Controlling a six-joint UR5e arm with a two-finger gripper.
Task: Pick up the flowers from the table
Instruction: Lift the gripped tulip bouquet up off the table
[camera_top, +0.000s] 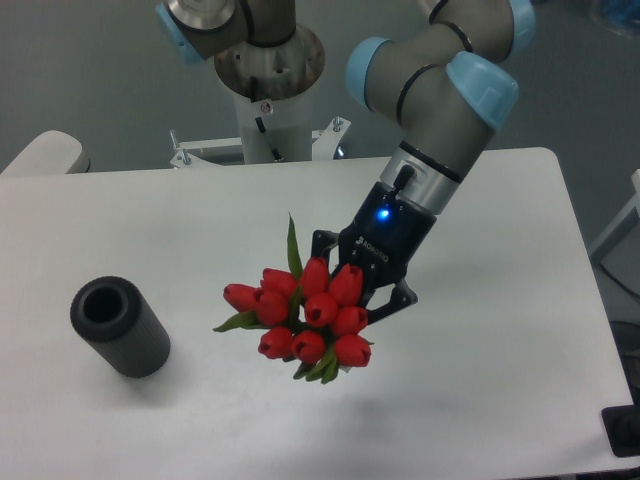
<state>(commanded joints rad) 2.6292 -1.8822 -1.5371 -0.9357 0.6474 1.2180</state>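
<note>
The flowers (310, 312) are a bunch of red tulip buds with green leaves. They face the camera near the middle of the white table (480, 400). My gripper (352, 288) comes in from the upper right and is shut on the bunch's stems, right behind the buds. The stems and the pale band are hidden by the buds and by the gripper. The bunch is held above the tabletop, though I cannot tell the height for sure.
A dark grey hollow cylinder (120, 326) stands upright at the left of the table. The arm's base column (268, 110) stands at the table's far edge. The table's right edge runs well to the right of the gripper.
</note>
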